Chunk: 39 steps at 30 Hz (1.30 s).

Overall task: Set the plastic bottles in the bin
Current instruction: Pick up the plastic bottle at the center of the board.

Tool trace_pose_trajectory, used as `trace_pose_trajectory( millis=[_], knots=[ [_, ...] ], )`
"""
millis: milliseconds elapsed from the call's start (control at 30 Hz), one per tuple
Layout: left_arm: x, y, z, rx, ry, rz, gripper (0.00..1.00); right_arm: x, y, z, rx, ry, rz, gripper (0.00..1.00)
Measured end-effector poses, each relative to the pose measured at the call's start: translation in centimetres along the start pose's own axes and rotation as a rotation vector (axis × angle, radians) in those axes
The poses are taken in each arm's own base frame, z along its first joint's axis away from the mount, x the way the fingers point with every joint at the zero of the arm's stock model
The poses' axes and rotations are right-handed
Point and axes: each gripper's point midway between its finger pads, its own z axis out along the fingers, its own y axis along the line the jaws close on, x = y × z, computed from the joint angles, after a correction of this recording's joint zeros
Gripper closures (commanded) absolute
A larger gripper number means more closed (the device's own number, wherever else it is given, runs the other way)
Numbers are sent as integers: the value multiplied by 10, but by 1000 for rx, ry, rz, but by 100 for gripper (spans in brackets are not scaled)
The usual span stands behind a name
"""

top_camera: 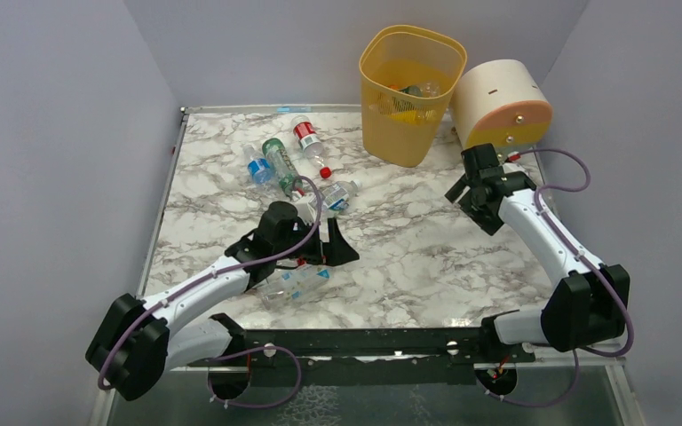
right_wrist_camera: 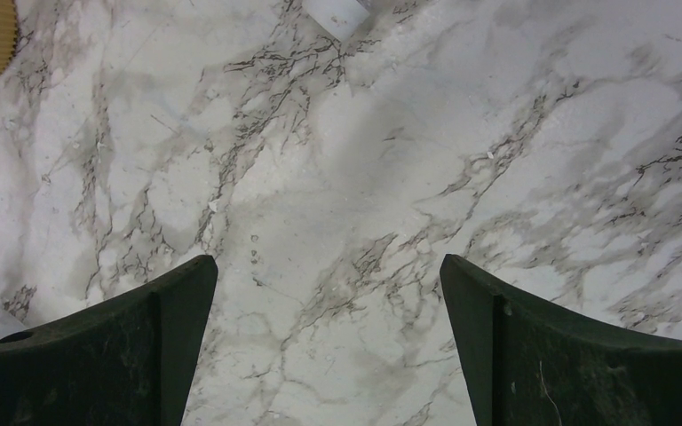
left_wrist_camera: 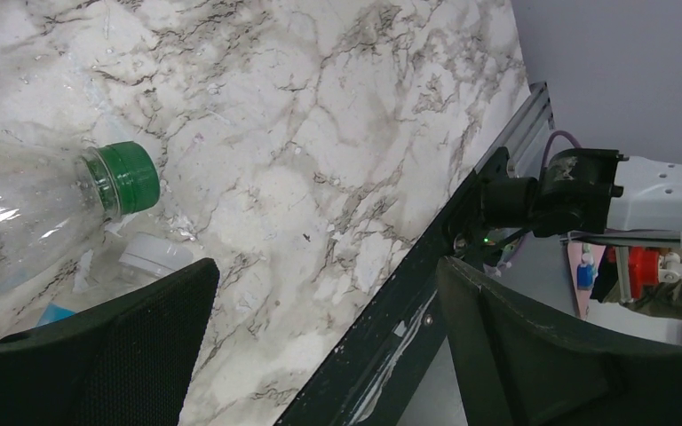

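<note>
Clear bottle point(left_wrist_camera: 18, 213), green cap, just beside left gripper point(left_wrist_camera: 327, 266) finger; jaws wide, empty. Right gripper point(right_wrist_camera: 329, 263) spread wide, empty.

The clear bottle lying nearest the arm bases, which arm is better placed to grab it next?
Left, most likely. The left gripper is open right beside the clear bottle. The right gripper is open over bare table near the bin, well away from that bottle.
</note>
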Motion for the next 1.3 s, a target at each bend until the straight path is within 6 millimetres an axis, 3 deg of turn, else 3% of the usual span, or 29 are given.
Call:
trace_pose_trajectory(
  millis=[300,767,1000,1300],
  knots=[
    [2,5,13,0,35,-13,1,-8,-8,11,28,-6,39,1],
    [-3,1,15,17,30,10,1,-59,-54,47,168,-21,244,1],
    [-4,1,15,18,28,17,1,-82,-53,68,195,-27,316,1],
    [-4,1,15,18,27,18,1,-88,-54,97,247,7,373,1]
  ],
)
